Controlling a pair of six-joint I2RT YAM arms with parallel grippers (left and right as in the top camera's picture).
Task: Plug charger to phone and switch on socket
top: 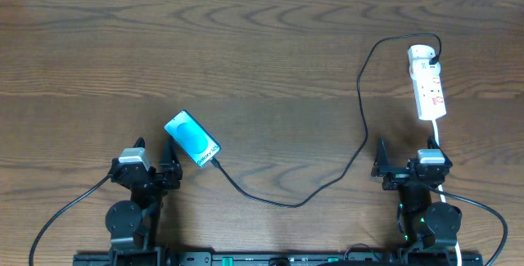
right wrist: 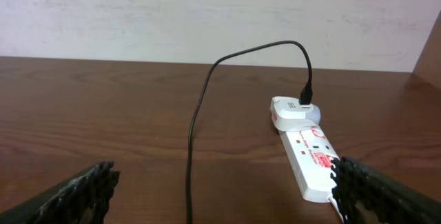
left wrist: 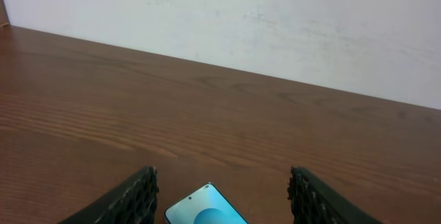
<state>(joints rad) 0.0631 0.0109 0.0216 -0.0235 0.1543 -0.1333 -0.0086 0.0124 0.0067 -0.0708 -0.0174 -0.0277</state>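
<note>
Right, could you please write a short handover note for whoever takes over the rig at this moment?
Left gripper: jaws open, empty, with the phone just ahead.
Right gripper: jaws open, empty, facing the socket.
The charger runs from a white adapter at the socket's far end across the table to the phone's near end.
Done: the adapter sits in the socket. Whether the tip is seated in the phone cannot be told.
Left: check that plug, then switch on the socket. Its switch state is not readable.
</note>
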